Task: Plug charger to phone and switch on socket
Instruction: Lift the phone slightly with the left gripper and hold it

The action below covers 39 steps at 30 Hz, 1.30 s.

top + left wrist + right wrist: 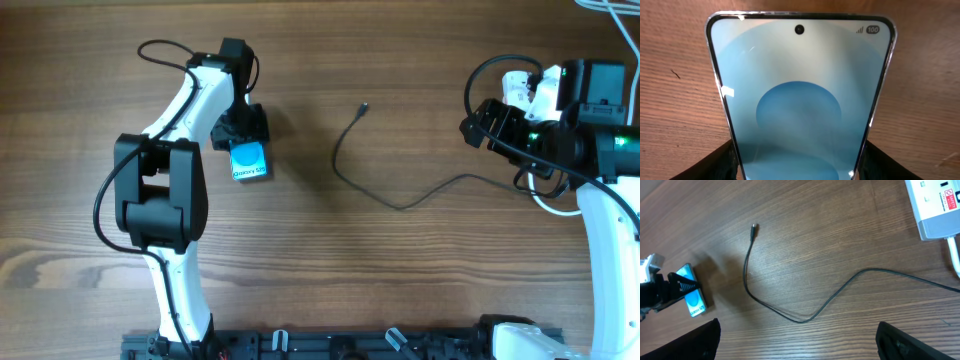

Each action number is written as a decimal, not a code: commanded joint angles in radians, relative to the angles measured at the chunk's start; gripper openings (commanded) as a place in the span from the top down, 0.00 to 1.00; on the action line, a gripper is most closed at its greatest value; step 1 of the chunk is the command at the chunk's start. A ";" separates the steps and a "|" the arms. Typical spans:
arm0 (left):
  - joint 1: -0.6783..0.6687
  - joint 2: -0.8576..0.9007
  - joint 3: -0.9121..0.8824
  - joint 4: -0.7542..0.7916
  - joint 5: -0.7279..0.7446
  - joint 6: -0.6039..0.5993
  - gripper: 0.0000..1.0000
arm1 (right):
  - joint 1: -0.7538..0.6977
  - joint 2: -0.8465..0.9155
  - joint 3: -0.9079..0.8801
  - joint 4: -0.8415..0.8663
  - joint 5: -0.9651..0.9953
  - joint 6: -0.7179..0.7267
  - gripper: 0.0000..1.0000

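Phone [249, 160] is clenched in your left gripper [243, 135] just left of the table's centre; hold it level and close the released right gripper [800, 340] just behind the charger tip [363, 107] near the far edge.

Open table [420, 60] around charger tip [363, 106], cable [400, 207] looping rightward, left claw [244, 138] flanking phone [250, 161]

Phone [800, 100]: lower end cut off by the bottom edge of the left wrist view. Overhead, its far end is hidden under the left gripper [243, 135].

Socket [935, 202], toward the table's right edge: cropped at the right wrist view's top right corner, one end showing.

Charger [800, 321]: runs out at the right edge. Connector tip [754, 226] is too small to identify.
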 commanded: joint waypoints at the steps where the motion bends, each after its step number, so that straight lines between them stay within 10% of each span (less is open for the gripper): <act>1: -0.006 -0.005 0.035 -0.014 0.008 -0.005 0.36 | 0.003 -0.008 0.012 0.002 0.021 -0.004 0.00; 8: -0.006 -0.008 0.035 -0.023 0.009 -0.012 0.89 | 0.003 -0.008 0.012 0.002 0.021 -0.004 0.00; 17: -0.006 -0.008 0.035 -0.022 0.009 -0.012 0.88 | 0.003 -0.008 0.012 0.002 0.021 -0.004 0.00; 21: -0.006 -0.008 0.035 -0.022 0.009 -0.012 0.57 | 0.003 -0.008 0.012 0.002 0.021 -0.003 0.00; 34: -0.006 -0.008 0.035 -0.022 0.009 -0.012 0.96 | 0.003 -0.008 0.012 0.002 0.021 -0.004 0.00; 39: -0.006 -0.008 0.035 -0.022 0.009 -0.012 0.92 | 0.003 -0.008 0.012 0.002 0.021 -0.004 0.00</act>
